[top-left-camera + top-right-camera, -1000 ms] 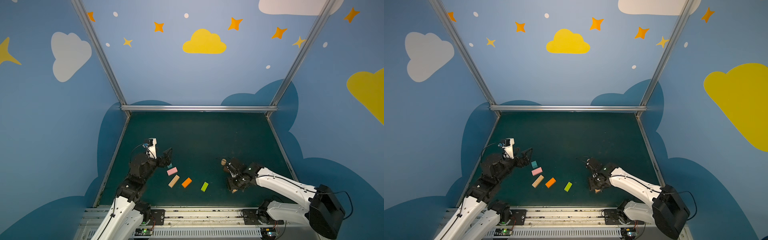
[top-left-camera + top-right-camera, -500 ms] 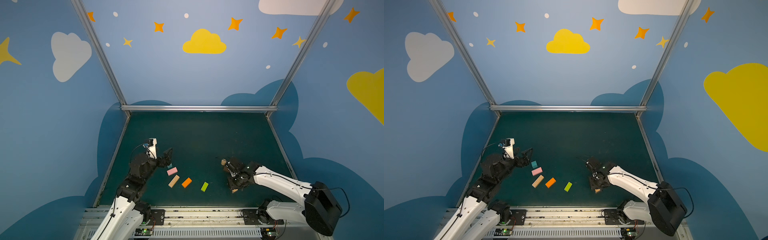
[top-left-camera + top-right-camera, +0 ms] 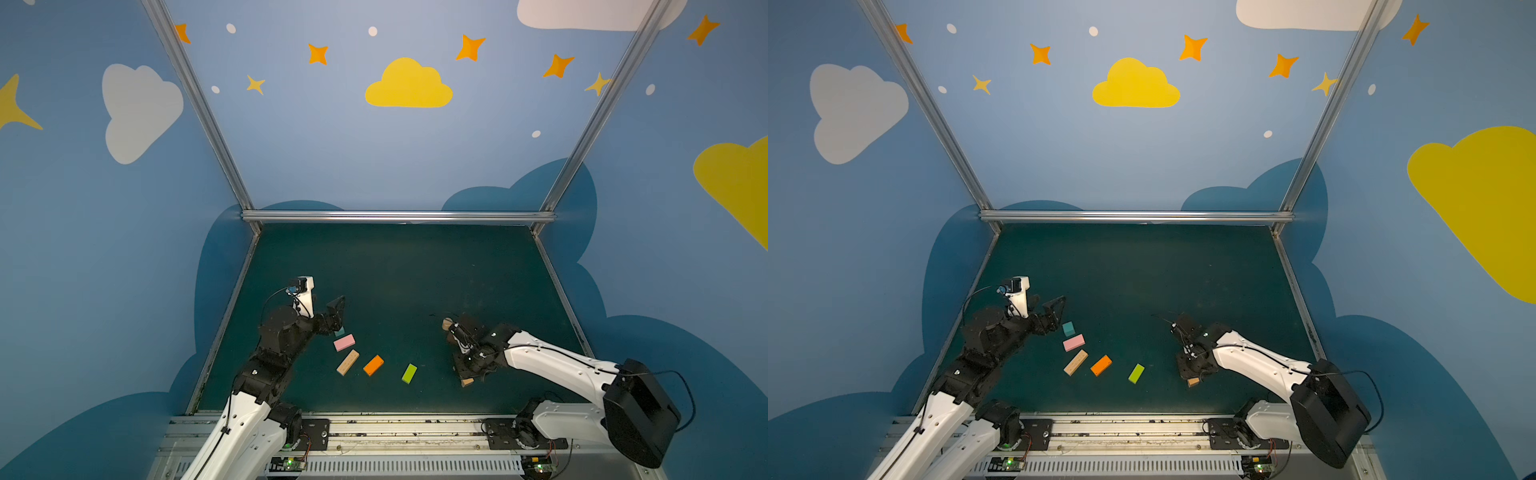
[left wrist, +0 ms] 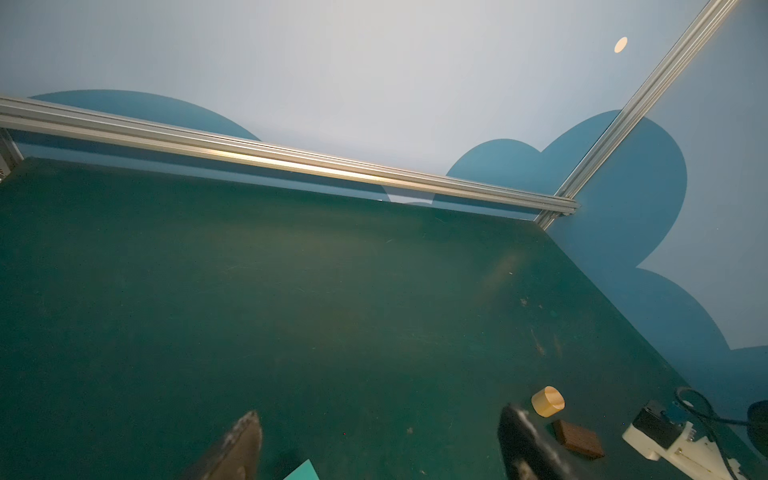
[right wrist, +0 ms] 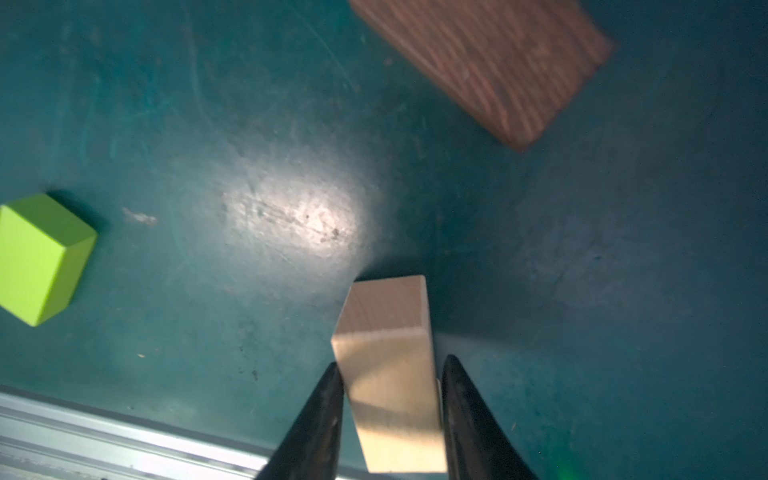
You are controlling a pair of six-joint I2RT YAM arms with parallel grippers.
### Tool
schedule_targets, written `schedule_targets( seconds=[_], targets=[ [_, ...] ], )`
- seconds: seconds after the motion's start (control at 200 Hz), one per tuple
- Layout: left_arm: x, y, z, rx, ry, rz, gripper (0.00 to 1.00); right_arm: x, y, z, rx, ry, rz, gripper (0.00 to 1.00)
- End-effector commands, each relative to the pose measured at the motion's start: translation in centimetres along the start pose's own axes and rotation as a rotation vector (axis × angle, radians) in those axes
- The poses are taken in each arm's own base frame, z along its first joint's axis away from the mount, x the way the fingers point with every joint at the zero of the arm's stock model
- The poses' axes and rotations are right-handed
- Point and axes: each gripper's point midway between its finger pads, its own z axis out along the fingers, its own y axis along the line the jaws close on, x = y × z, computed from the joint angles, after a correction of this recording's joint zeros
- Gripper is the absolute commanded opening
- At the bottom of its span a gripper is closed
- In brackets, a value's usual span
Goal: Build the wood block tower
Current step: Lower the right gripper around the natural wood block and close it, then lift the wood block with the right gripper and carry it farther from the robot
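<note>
Nearest the front rail [image 5: 124,436], the right gripper [image 5: 391,361] stands narrow around a pale, square-ended tan block [image 5: 386,316], grip unclear; matte lime green brick [image 3: 409,373], orange brick [image 3: 373,365], tan plank [image 3: 347,362], pink brick [image 3: 344,343] lie flat leftward; farther, grain-striped dark brown brick [image 5: 490,62], short tan cylinder [image 4: 547,401]; left gripper [image 4: 381,412] spread wide.

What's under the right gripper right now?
A tan block lying on the green mat, flanked by the right gripper's fingers. In both top views the gripper covers all but one end; its full shape and whether it is pinched cannot be told.
</note>
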Motion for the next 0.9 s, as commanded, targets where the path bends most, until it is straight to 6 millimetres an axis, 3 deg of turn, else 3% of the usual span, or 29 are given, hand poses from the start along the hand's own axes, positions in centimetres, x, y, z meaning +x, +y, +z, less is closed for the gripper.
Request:
schedule_targets(
  seconds=[0.0,0.33,0.616,0.736,0.896],
  targets=[
    [0.3,0.2,0.0,-0.01,0.004,0.009,0.89,0.8,-0.3,0.4,0.006,0.032,0.008,0.33],
    [0.3,0.3,0.1,-0.014,0.005,0.012,0.89,0.7,-0.1,-0.1,-0.002,0.036,0.036,0.18],
    [0.3,0.4,0.0,-0.019,0.007,0.013,0.87,-5.1,4.7,-4.8,-0.121,-0.093,0.02,0.16],
    [0.3,0.5,-0.1,-0.027,0.005,0.012,0.87,-7.9,6.3,-4.9,-0.12,-0.115,0.001,0.15],
    [0.2,0.6,-0.2,-0.033,0.005,0.017,0.87,-12.7,8.4,-3.2,-0.065,-0.107,-0.015,0.1]
  ],
)
